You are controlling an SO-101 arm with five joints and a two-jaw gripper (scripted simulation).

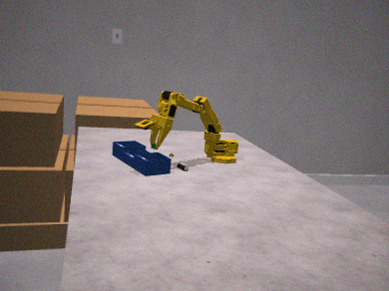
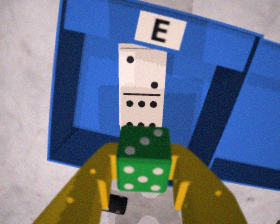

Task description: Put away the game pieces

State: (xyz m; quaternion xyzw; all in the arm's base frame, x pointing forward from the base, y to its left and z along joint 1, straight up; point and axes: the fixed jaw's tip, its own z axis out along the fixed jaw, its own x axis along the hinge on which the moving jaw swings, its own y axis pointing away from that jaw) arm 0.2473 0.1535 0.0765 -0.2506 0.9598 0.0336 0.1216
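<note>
Big blue bin (image 1: 141, 157) sits on the table (image 1: 199, 219), and the wrist view shows the compartment labelled E (image 2: 159, 31) with a white domino (image 2: 140, 87) lying flat in it. The gripper (image 2: 143, 172) is clenched tight on a green die (image 2: 143, 159), hovering right over that compartment's near wall. The die covers the domino's bottom edge. Small stuff beside the bin, a dark cylinder (image 1: 183, 166) and a tiny brownish bit (image 1: 171, 154), is too small to identify.
</note>
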